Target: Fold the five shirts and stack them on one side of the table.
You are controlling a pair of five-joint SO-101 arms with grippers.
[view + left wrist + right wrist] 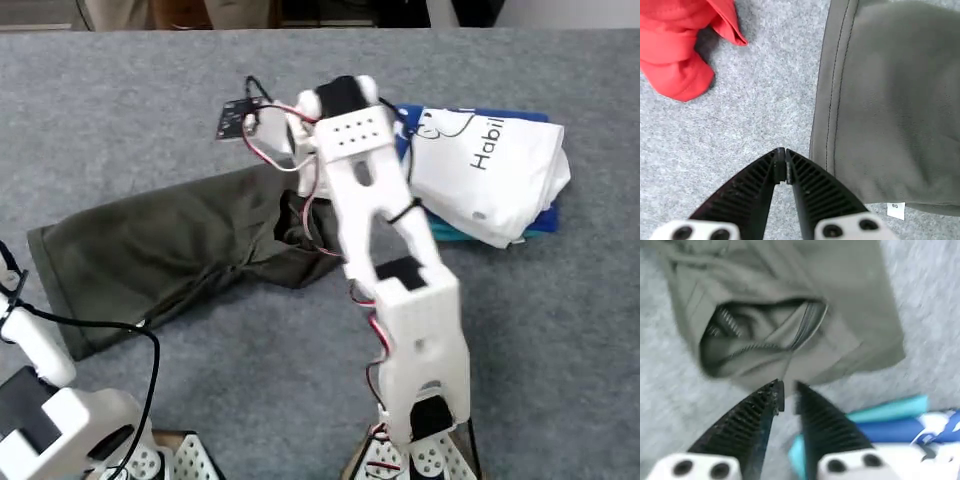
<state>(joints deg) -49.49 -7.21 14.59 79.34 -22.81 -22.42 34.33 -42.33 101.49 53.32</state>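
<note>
A dark olive shirt (170, 250) lies partly folded across the grey table (120, 110), from the left edge to the middle. Its collar opening (760, 335) faces my right gripper (788, 392), which hovers just above the collar edge, open by a narrow gap and empty. My left gripper (785, 165) is shut with nothing in it, low over bare table beside the olive shirt's stitched hem (832, 100). A crumpled red shirt (675, 50) lies beyond it. A folded stack (490, 175) with a white shirt over blue and teal ones sits at the back right.
The right arm (400, 260) stretches from the front edge over the table's middle, covering the olive shirt's right end. The left arm's base (60, 410) sits at the front left corner with a black cable (100, 325) looping beside it. Open table lies front right.
</note>
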